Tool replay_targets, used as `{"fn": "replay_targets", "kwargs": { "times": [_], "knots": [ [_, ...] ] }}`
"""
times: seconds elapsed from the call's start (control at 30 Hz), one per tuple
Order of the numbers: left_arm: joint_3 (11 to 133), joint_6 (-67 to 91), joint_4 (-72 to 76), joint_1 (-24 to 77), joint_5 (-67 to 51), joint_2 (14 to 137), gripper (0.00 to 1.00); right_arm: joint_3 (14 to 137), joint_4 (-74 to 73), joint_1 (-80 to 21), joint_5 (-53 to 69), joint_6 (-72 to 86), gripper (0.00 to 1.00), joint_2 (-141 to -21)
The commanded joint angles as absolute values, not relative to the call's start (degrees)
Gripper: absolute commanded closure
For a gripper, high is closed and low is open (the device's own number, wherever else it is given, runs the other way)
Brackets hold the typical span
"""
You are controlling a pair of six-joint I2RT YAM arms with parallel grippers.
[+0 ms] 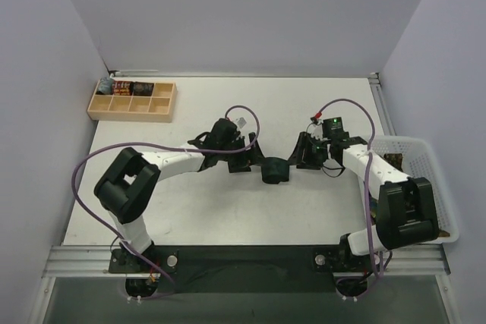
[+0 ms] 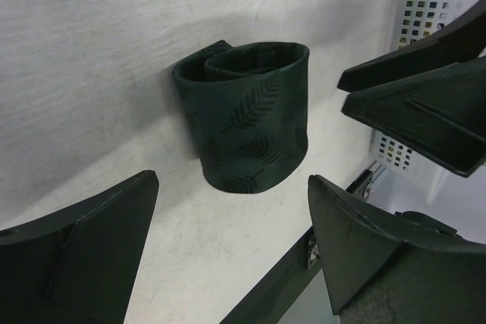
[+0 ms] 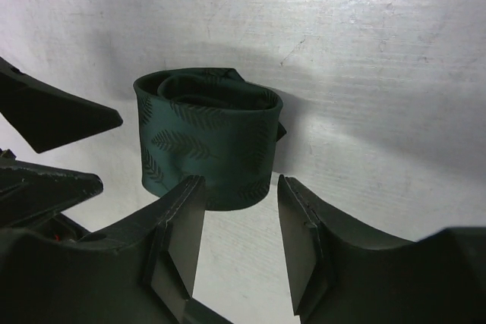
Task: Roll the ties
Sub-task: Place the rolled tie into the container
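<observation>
Left gripper (image 2: 231,187) spread wide, empty, just left of rolled green tie (image 2: 247,123); right gripper (image 3: 239,187) jaws narrower, apart, gripping nothing, just right of it. Wrist views show us leaf pattern; only top view shows wooden tray (image 1: 133,108), far-left of tie

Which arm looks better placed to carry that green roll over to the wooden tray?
Likely the left: the left gripper stands wide open facing the rolled tie, and the wooden tray sits on that side. The right gripper has jaws set narrower than the roll.

Open table (image 1: 228,210) around rolled tie (image 1: 275,170)
</observation>
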State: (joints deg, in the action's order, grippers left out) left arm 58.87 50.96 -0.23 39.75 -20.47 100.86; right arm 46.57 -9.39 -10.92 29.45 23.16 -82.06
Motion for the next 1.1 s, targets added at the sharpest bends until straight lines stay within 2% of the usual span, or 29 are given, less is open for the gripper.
{"fn": "replay_targets", "kwargs": {
  "times": [0.0,0.2,0.47,0.73,1.07],
  "knots": [
    [62.66,52.47,4.83,40.60,-22.23,102.73,0.09,45.09,-4.93,-10.20,32.43,25.92,0.57,-83.84],
    [64.16,53.35,6.06,41.75,-23.55,105.99,0.13,43.24,-1.24,-10.19,34.19,27.42,0.58,-86.57],
    [64.95,53.70,6.33,42.63,-24.61,109.77,0.14,41.66,3.86,-10.20,36.56,28.92,0.67,-88.94],
    [64.60,55.37,10.89,42.63,-24.70,112.06,0.18,41.66,6.15,-10.11,39.37,29.88,0.69,-91.23],
    [61.17,59.58,14.50,43.06,-19.87,110.92,0.18,42.01,6.50,-10.11,39.55,30.32,0.70,-91.41]
  ]
}}
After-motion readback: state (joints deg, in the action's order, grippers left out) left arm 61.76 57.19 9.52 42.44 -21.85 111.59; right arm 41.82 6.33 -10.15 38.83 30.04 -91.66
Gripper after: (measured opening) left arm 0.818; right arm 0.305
